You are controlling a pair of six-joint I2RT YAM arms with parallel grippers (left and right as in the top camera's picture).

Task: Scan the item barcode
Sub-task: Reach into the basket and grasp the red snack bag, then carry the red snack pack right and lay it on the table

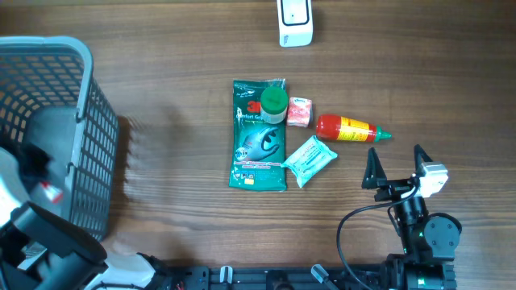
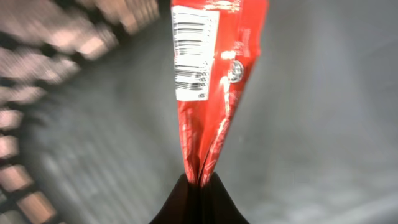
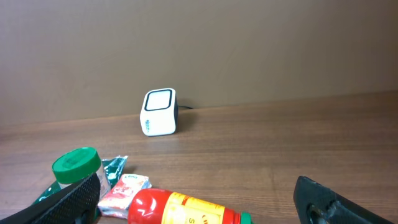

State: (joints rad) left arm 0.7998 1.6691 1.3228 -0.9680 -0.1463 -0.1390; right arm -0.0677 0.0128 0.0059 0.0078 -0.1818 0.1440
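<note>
In the left wrist view my left gripper is shut on the bottom edge of a red packet. The packet stands up from the jaws, and a white barcode label faces the camera. Overhead, this arm reaches into the grey basket, where a bit of the red packet shows. The white scanner stands at the table's far edge, also seen in the right wrist view. My right gripper is open, just short of a red sauce bottle.
A green pouch, a green-capped jar, a small red and white packet and a light blue tissue pack lie mid-table. The basket's mesh wall is close on the left of the held packet.
</note>
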